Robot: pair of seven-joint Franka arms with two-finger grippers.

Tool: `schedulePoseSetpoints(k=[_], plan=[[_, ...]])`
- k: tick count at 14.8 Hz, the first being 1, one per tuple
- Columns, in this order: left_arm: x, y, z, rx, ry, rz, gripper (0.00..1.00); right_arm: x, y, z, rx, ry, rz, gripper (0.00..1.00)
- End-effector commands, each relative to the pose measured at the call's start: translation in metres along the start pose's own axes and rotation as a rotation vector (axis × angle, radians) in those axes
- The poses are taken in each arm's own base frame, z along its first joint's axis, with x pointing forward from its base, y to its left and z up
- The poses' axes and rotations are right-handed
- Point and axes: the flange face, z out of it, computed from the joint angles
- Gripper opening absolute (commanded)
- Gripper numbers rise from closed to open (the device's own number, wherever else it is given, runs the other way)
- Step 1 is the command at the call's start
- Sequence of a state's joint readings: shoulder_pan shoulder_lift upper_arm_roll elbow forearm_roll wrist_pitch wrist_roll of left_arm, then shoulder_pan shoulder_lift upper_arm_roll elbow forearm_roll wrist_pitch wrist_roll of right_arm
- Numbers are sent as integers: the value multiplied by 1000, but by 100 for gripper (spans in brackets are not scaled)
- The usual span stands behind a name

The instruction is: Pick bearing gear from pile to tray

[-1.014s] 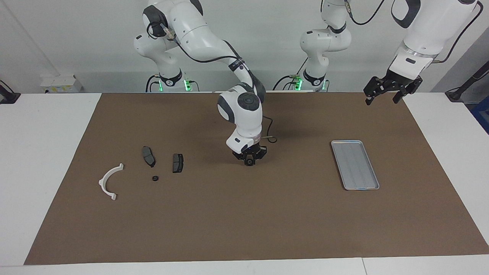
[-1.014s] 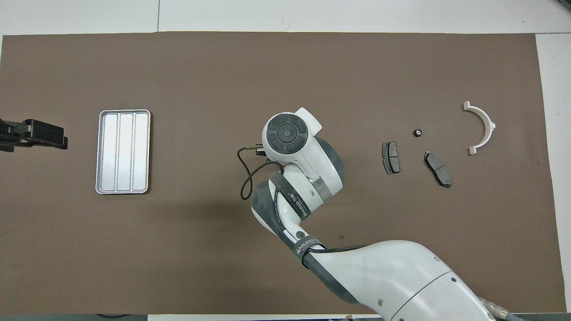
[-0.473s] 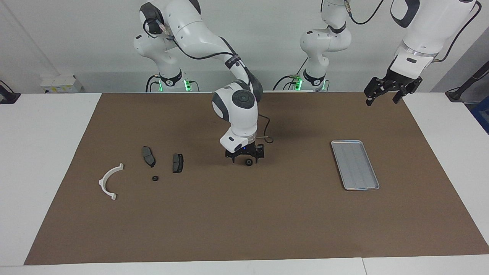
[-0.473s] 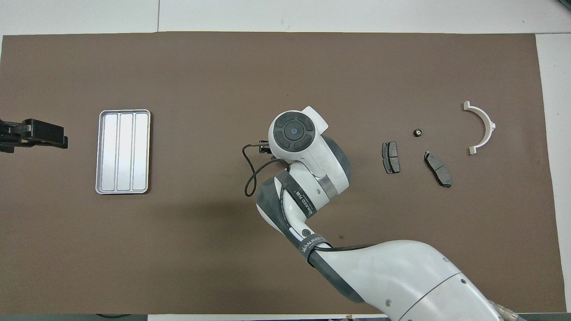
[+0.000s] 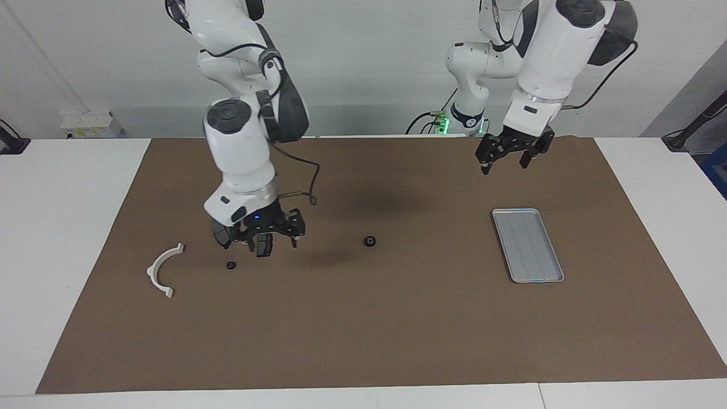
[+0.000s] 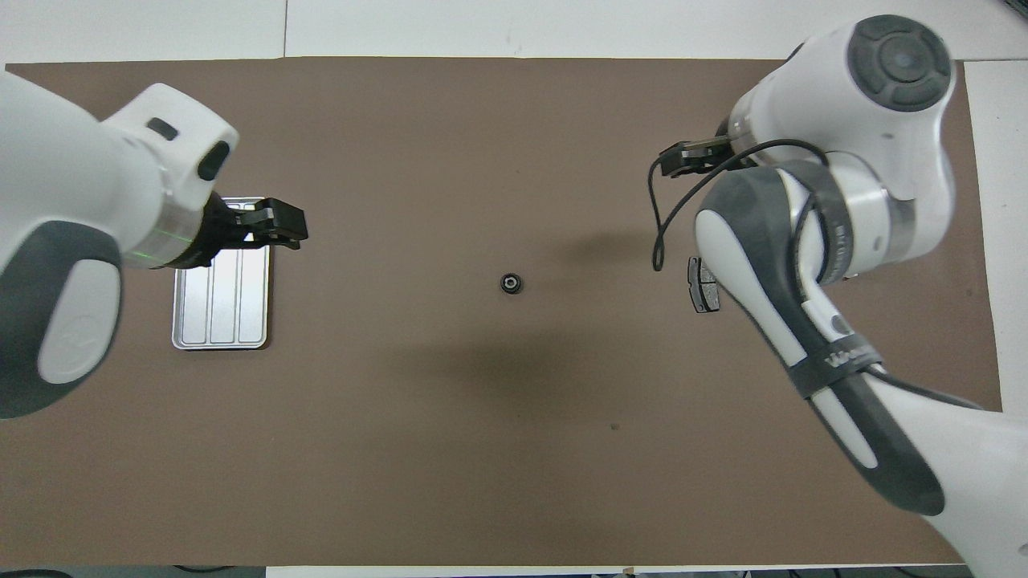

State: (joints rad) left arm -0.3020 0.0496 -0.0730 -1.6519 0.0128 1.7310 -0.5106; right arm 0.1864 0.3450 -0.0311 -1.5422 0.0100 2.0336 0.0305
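So the bearing gear (image 5: 370,241) is sitting loose on the brown mat (image 5: 363,341) now, mid-table, roughly halfway between the pile and the tray (image 5: 514,215), nothing touching it. A second ago the right gripper (image 5: 267,238) was clamped on it right there; since then it's let go, lifted off and swung back over the pile, where it hangs with its fingers spread and nothing in them, above the two brake pads (image 6: 703,285), with the other tiny black round piece (image 5: 230,265) and the white arc bracket (image 5: 162,270) just beside. Meanwhile the left gripper (image 5: 507,154) has come in from the table's end and hovers over the mat near the tray, fingers apart, also empty. Looks to me like a relay: right arm dropped it at the middle, left arm finishes the trip. Tray's empty, just bare ribbed metal, so the gear isn't home yet.
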Motion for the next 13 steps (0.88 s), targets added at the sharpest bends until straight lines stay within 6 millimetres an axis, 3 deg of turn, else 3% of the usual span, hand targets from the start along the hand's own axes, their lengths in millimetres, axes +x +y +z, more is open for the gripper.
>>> schedulePoseSetpoints(k=[1, 2, 3, 4, 6, 7, 11, 13], plan=[[6, 88, 50, 12, -17, -68, 100, -4, 56, 12, 18, -15, -106, 98], [6, 112, 61, 6, -17, -72, 100, -8, 70, 20, 17, -29, -122, 98], [1, 140, 86, 22, -32, -73, 100, -15, 78, 32, 17, -50, -130, 98], [-7, 176, 111, 31, -34, -82, 100, -22, 78, 45, 22, -77, -137, 97], [-16, 229, 167, 65, -23, -95, 100, -35, 70, 70, 26, -108, -137, 96], [-17, 240, 179, 18, 2, -109, 100, -39, 69, 80, 24, -99, -138, 96], [-24, 240, 232, -3, -13, -118, 100, -53, 67, 110, 21, -87, -141, 96], [-23, 238, 237, 2, -20, -121, 100, -58, 67, 117, 21, -88, -149, 96]])
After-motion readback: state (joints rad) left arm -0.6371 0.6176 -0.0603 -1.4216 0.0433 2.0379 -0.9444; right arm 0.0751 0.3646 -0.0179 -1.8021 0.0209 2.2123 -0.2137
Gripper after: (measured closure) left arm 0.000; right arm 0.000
